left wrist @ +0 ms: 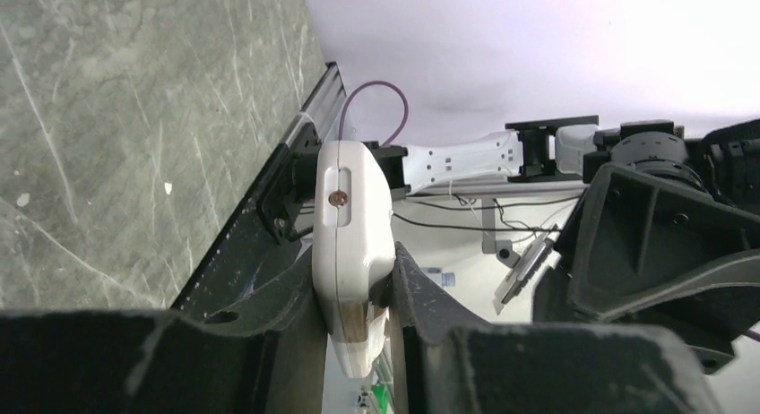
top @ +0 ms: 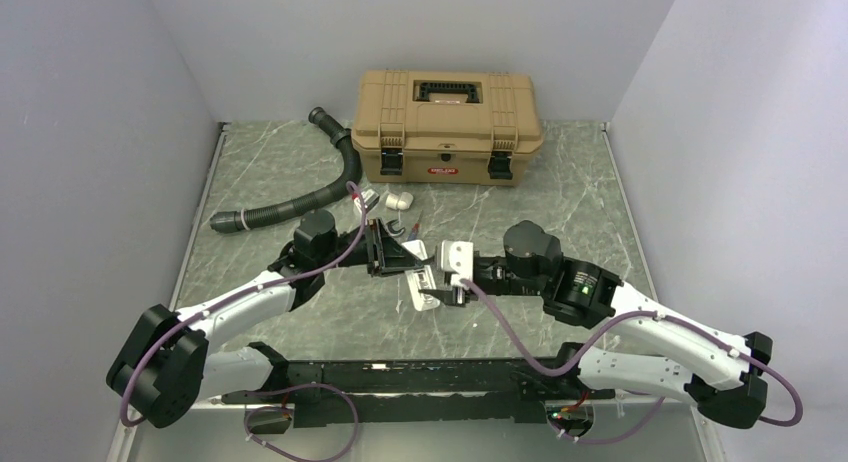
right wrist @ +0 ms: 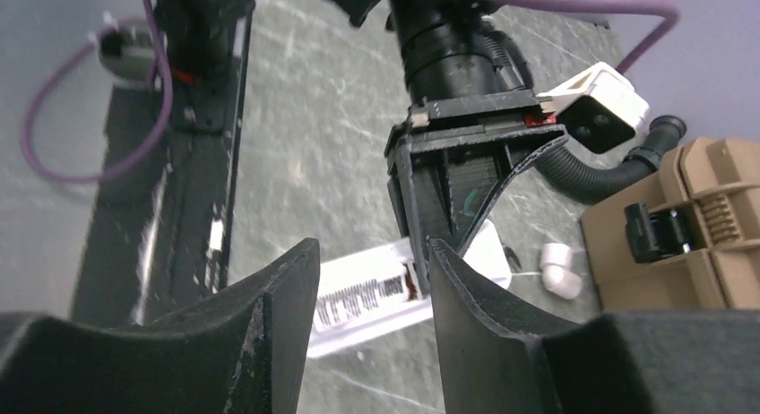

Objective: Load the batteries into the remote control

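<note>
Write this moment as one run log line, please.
left gripper: shut on remote | right gripper: open, near remote | batteries: not seen | toolbox: lid down

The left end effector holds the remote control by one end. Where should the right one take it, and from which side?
Probably the free half of the remote control, where the barcode label is, pinched across its long edges. Come from the side opposite the left end effector, which clamps the other end. The right end effector is open and faces that free half.
</note>
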`<state>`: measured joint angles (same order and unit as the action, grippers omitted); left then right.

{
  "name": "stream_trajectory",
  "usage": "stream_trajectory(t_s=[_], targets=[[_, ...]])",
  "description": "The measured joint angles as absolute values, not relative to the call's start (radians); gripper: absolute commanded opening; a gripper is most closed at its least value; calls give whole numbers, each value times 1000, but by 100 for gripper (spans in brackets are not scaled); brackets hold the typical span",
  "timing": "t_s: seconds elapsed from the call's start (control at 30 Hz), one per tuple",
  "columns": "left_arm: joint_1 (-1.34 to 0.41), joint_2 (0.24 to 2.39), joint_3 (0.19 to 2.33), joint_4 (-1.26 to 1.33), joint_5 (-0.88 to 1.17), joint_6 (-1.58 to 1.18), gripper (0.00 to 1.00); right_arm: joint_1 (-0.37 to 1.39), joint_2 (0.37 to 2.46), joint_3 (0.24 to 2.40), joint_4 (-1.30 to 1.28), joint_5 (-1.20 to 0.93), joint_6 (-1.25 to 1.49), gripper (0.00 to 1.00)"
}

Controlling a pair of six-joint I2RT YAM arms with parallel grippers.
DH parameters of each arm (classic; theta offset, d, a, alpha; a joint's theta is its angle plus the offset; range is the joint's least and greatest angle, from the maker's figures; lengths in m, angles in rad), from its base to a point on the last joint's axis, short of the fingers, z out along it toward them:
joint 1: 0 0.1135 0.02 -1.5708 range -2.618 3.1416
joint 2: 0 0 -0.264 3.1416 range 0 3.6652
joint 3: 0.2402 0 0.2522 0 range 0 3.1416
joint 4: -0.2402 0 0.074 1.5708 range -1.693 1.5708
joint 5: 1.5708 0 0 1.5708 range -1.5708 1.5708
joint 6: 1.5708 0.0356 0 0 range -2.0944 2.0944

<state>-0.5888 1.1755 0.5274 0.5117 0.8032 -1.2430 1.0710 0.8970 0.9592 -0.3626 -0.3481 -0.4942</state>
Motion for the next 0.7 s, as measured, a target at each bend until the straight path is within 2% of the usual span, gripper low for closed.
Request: stream_trajectory(t_s=[0.17,0.27,0.5,0.7], targets=[[-589,1175,527,521,752,-1242,0,1071,895,945,-242,-241,-191,45],[-589,1173,527,521,716,-1242,0,1071,904,955,-228,-103,21,44],[-589,1173,528,521,658,-1241,0,1070,1052,1155,-443,185,342,49],[-589,1156,548,451,618,-1209,0,1070,1092,1181,-580,225,471,54]])
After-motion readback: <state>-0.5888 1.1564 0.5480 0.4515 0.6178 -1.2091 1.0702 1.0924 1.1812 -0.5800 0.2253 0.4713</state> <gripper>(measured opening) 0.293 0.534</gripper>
